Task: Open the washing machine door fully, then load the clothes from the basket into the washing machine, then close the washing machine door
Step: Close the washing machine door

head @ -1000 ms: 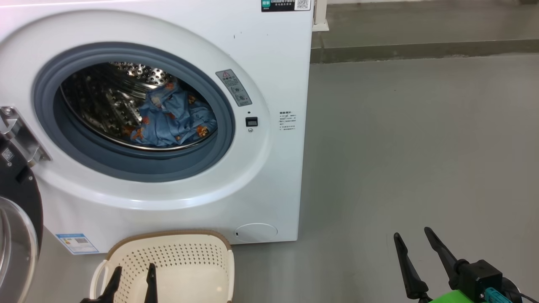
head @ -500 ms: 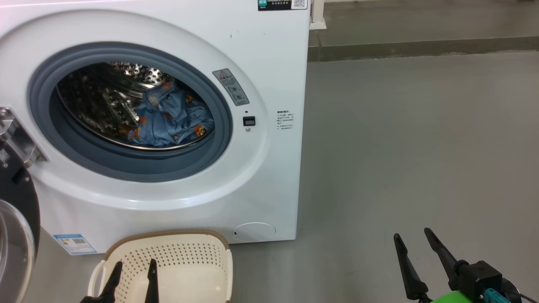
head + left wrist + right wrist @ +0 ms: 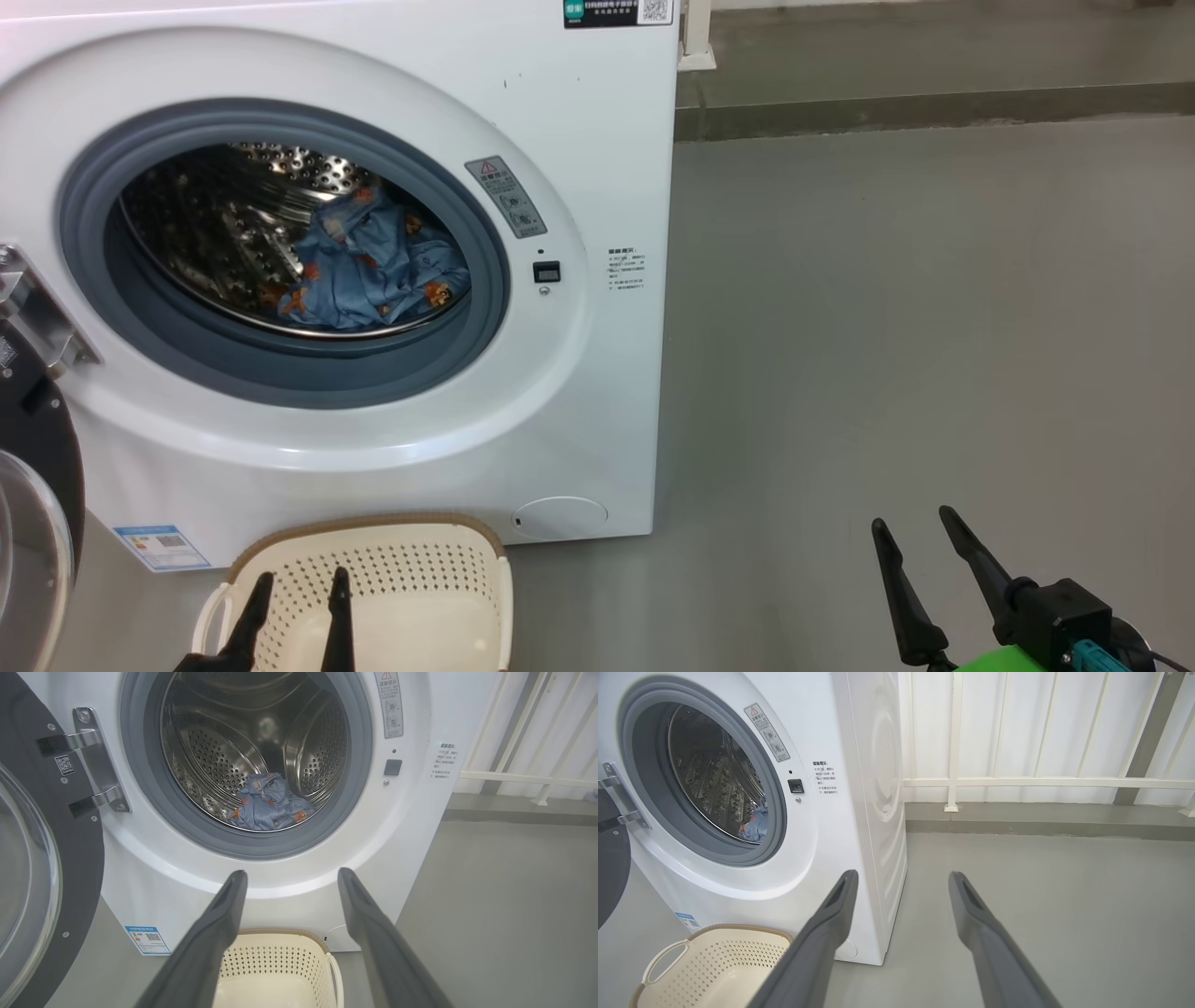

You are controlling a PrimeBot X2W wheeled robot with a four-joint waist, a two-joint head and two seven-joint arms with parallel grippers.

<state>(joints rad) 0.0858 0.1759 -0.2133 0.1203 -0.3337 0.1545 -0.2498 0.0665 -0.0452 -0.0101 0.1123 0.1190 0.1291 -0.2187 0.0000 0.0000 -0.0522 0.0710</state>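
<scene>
Grey floor (image 3: 887, 327); left gripper (image 3: 302, 575) above basket (image 3: 373, 520), jaws apart.

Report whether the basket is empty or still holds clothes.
Empty, as far as visible: the basket shows bare perforated walls and floor, and the clothes lie in the drum. Its near end is cropped.

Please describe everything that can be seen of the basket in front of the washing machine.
The basket is cream-white perforated plastic, a rounded rectangle with a brown woven-look rim and white side handles. It stands upright on the grey floor, close before the washing machine. Its visible inside looks empty.
</scene>
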